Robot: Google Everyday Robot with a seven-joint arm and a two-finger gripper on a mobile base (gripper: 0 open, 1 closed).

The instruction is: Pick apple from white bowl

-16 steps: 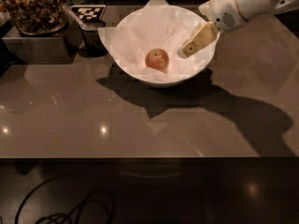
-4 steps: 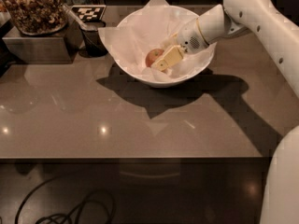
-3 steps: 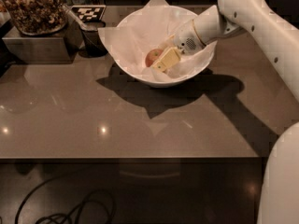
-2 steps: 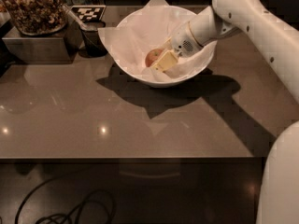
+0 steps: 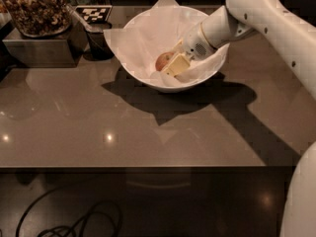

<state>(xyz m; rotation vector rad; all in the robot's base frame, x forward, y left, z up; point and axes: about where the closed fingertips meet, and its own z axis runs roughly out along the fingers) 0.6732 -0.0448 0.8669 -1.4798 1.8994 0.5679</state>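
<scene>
The white bowl, lined with crinkled white paper, stands at the back middle of the brown table. The red-orange apple lies inside it, near the middle. My gripper reaches down into the bowl from the right on the white arm. It sits right against the apple's right side and hides part of it. The apple rests on the paper.
A glass jar of nuts stands on a metal box at the back left. A dark cup and a black-and-white tag stand between box and bowl. The table's front edge runs across; cables lie on the floor.
My gripper has come from above the bowl's right rim down into the bowl and left to the apple. In the last second it began closing on the apple.
</scene>
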